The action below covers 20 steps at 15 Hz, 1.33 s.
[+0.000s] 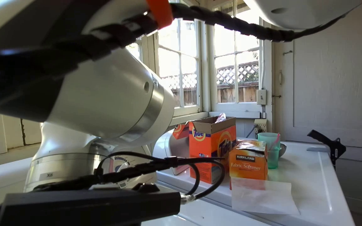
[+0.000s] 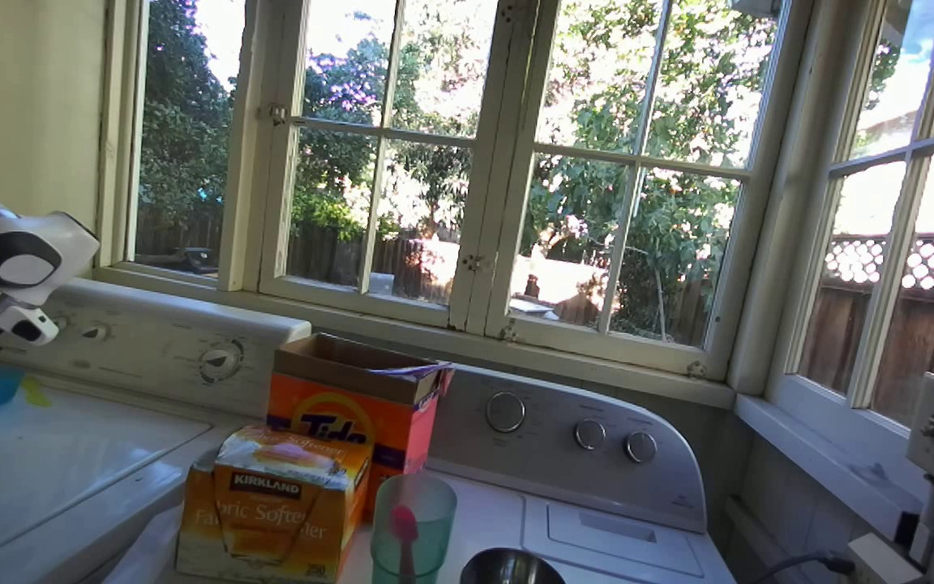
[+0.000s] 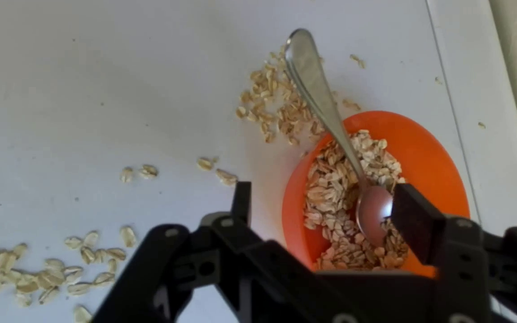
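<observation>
Spread hand (image 3: 326, 208), wrist view alone showing oats (image 3: 330, 193), spoon (image 3: 330, 114) in orange bowl (image 3: 424, 157)

A white, rounded robot arm (image 1: 108, 97) is dressed in black cabling with one flash of orange.
It is ringed by a brushed-metal band (image 1: 146, 113) and pierced by a small recess (image 1: 146, 87); the label “X6” (image 1: 49, 175) is printed on a lower joint (image 1: 71, 164). A thick black cable (image 1: 218, 20), wrapped in ridged sleeving, is clasped by an orange strap (image 1: 160, 14). In an exterior view, a dark-rimmed oval (image 2: 23, 266) with a pale centre is seen. The gripper (image 3: 328, 208) is built of black, angular linkages (image 3: 263, 269), studded with grey screw heads (image 3: 172, 232) and finished with block-like fingertips (image 3: 242, 202).
</observation>
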Tool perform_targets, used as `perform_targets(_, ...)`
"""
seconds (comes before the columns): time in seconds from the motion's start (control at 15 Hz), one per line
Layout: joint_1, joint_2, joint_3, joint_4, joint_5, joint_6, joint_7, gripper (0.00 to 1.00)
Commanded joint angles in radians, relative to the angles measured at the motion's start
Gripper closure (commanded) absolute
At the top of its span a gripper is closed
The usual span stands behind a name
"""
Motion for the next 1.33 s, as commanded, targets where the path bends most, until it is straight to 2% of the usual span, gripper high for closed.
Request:
perform_targets(0.0, 0.023, 0.047, -0.016, 0.075, -0.032, -0.043, 0.029, 0.46)
perform_targets(0.27, 0.026, 0.062, -0.017, 0.099, -0.034, -0.043, 0.035, 0.79)
perform_targets(0.47, 0.028, 0.072, -0.019, 0.116, -0.035, -0.054, 0.037, 0.99)
perform_targets(0.93, 0.025, 0.082, -0.019, 0.144, -0.036, -0.101, 0.031, 0.99)
perform_targets(1.27, 0.029, 0.073, -0.023, 0.204, -0.055, -0.169, 0.022, 0.99)
